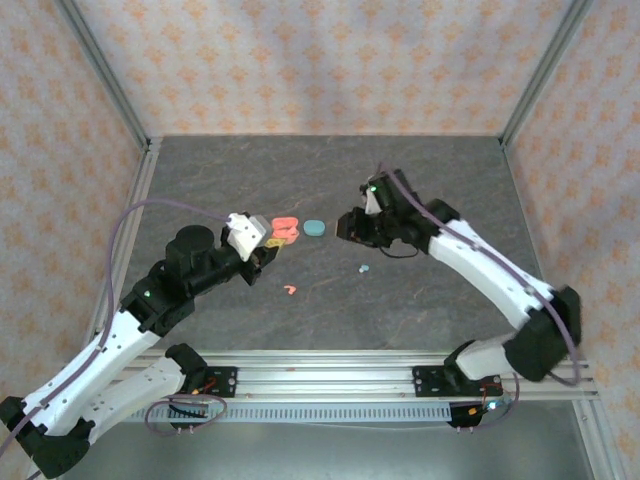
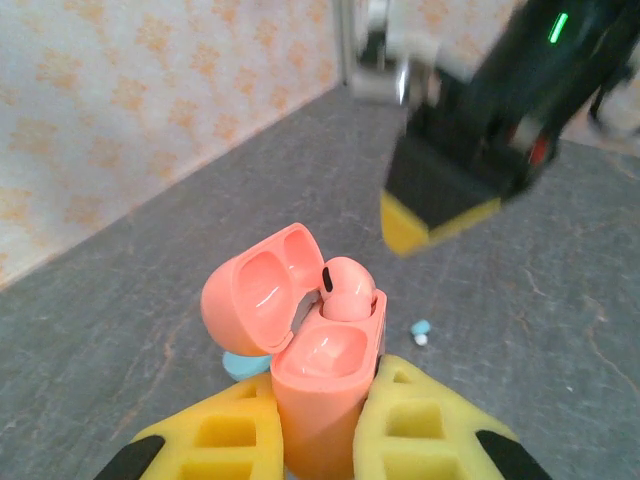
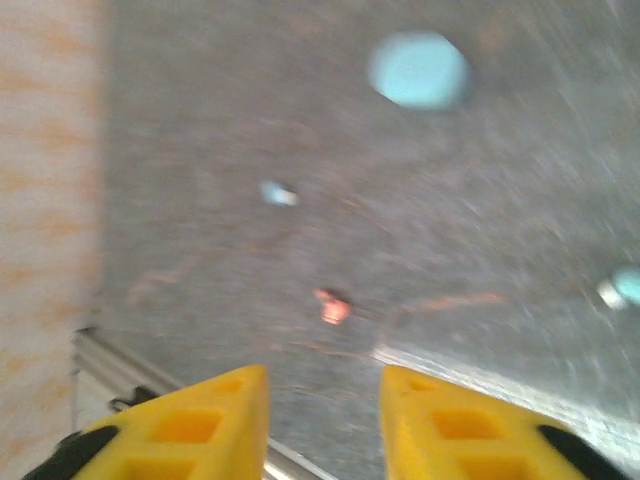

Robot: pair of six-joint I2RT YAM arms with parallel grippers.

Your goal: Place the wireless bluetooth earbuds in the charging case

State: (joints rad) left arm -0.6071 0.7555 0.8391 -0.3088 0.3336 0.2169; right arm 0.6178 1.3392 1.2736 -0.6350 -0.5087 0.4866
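Earbuds are scattered: the seated bud (image 2: 348,290) rests in a socket of the open pink case (image 2: 325,350), while a loose pink bud (image 1: 289,290) and a teal bud (image 1: 364,269) lie on the table (image 1: 430,300). The left gripper (image 2: 322,400) clamps the case's base between its yellow pads, arm stretched toward the centre. The right gripper (image 3: 322,385) is spread with nothing between its fingers, its arm bent inward near the teal case (image 1: 314,228).
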